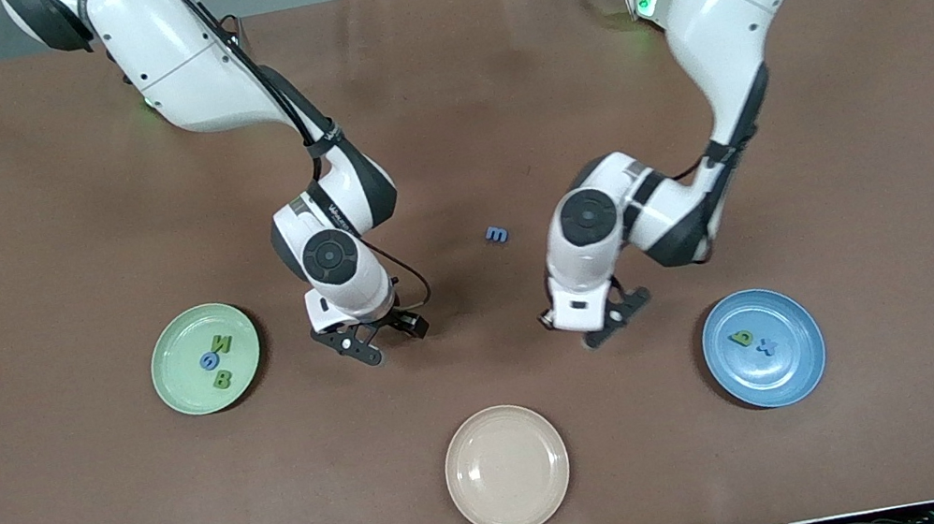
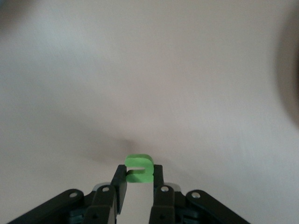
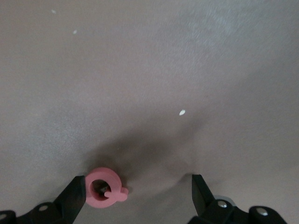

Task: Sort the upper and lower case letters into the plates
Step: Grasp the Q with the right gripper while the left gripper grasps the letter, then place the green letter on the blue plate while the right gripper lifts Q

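While the left pincer (image 2: 138, 179) clamps green u (image 2: 138, 168), the right pincer (image 3: 138, 196) (spread wide) brackets pink Q (image 3: 105, 193) — blue m (image 1: 497, 234) between.

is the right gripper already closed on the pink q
No, the right gripper is open, and the pink Q lies on the table beside one of its fingers.

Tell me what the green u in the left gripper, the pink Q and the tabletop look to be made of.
Green u: probably foam or soft plastic; thick, matte, rounded edges.
Pink Q: likely the same; flat, dull, no glare.
Tabletop: seemingly a brown matte sheet, perhaps leatherette or vinyl; faint creases and a soft sheen.
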Robot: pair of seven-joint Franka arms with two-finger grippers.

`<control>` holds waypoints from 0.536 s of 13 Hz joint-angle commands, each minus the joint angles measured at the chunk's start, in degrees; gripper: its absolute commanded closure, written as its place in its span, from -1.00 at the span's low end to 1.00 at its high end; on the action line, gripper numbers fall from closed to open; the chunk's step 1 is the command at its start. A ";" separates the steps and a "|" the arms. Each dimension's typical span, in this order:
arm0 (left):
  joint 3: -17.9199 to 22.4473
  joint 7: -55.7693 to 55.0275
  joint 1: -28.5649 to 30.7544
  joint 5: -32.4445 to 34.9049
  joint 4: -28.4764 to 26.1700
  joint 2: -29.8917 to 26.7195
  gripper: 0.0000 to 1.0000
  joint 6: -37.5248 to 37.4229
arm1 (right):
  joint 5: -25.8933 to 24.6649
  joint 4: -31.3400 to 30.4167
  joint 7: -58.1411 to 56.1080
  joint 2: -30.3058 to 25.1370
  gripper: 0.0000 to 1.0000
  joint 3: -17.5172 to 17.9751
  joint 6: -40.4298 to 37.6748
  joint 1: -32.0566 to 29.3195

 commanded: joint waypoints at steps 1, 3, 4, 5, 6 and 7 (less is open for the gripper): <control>-0.32 12.60 7.09 1.07 -0.98 -2.51 0.99 -1.70 | -0.26 1.59 2.69 1.38 -1.00 -0.89 0.82 1.31; -0.32 22.28 11.23 1.16 -0.98 -2.78 0.98 -3.62 | -0.35 2.82 3.92 2.44 -1.00 -0.89 1.00 1.66; -0.32 29.11 13.69 1.16 -0.89 -2.78 0.98 -5.20 | -0.52 3.17 4.36 2.79 -1.00 -0.98 0.91 2.01; -0.32 34.23 16.15 1.16 -0.98 -2.87 0.98 -5.57 | -0.61 3.52 4.54 2.79 -1.00 -0.98 0.82 2.02; -0.32 39.07 18.43 1.16 -1.24 -2.78 0.97 -5.57 | -0.70 4.05 4.54 2.79 -1.00 -0.98 0.39 2.02; -0.41 43.12 20.37 1.16 -1.42 -2.52 0.90 -5.57 | -0.61 4.40 4.54 2.79 -1.00 -0.98 0.21 1.93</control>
